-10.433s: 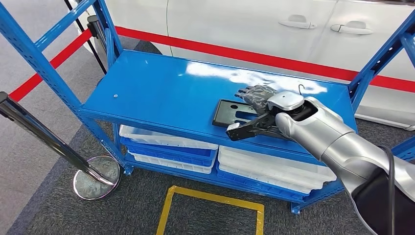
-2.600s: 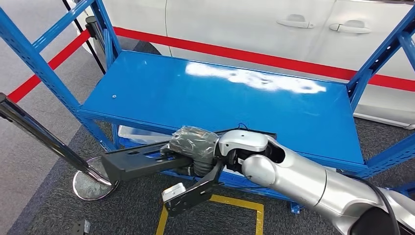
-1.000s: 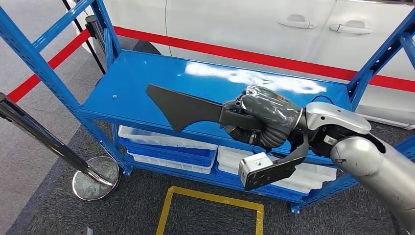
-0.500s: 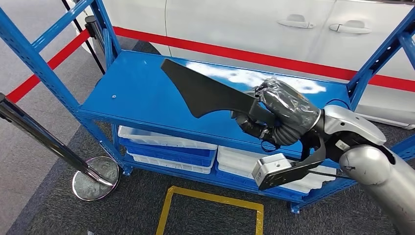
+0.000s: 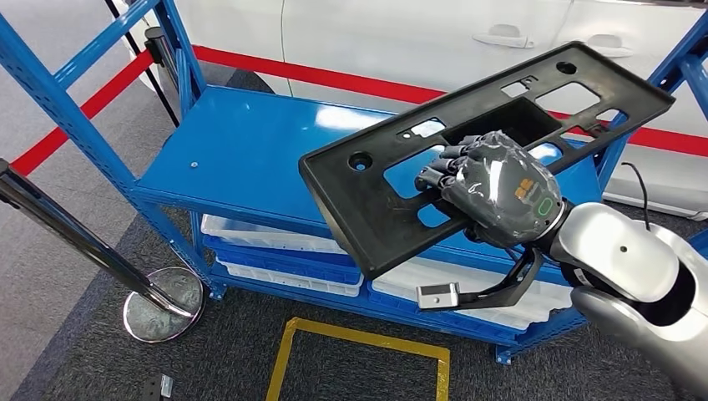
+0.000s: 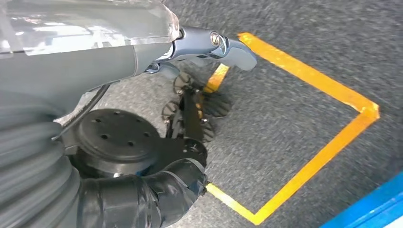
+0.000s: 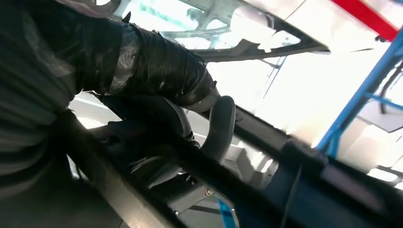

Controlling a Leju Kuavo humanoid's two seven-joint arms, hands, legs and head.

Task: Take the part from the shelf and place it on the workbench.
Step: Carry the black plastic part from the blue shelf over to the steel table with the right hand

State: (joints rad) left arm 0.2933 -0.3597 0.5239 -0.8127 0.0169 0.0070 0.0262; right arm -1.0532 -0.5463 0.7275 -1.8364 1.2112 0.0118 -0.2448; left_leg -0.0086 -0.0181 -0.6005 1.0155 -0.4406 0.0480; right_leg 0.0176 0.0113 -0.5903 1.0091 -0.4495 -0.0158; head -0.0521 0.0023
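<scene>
The part (image 5: 367, 200) is a flat black plastic plate with several cut-outs. My right hand (image 5: 497, 188) grips it through one of the openings and holds it tilted in the air, in front of and above the blue shelf (image 5: 242, 150). Its broad face is turned towards the head camera and hides the shelf's right half. Close up in the right wrist view, the dark fingers (image 7: 142, 71) wrap the part's black frame (image 7: 285, 145). My left hand (image 6: 142, 199) hangs over the floor, fingers apart and nothing in it.
White trays (image 5: 275, 242) fill the shelf's lower level. A chrome barrier post (image 5: 67, 230) on a round base (image 5: 163, 302) stands to the left. Yellow floor tape (image 5: 359, 338) lies before the shelf. A white car (image 5: 401, 42) is behind it.
The part left the shelf top earlier. In the last second my right hand turned it from edge-on to face-on.
</scene>
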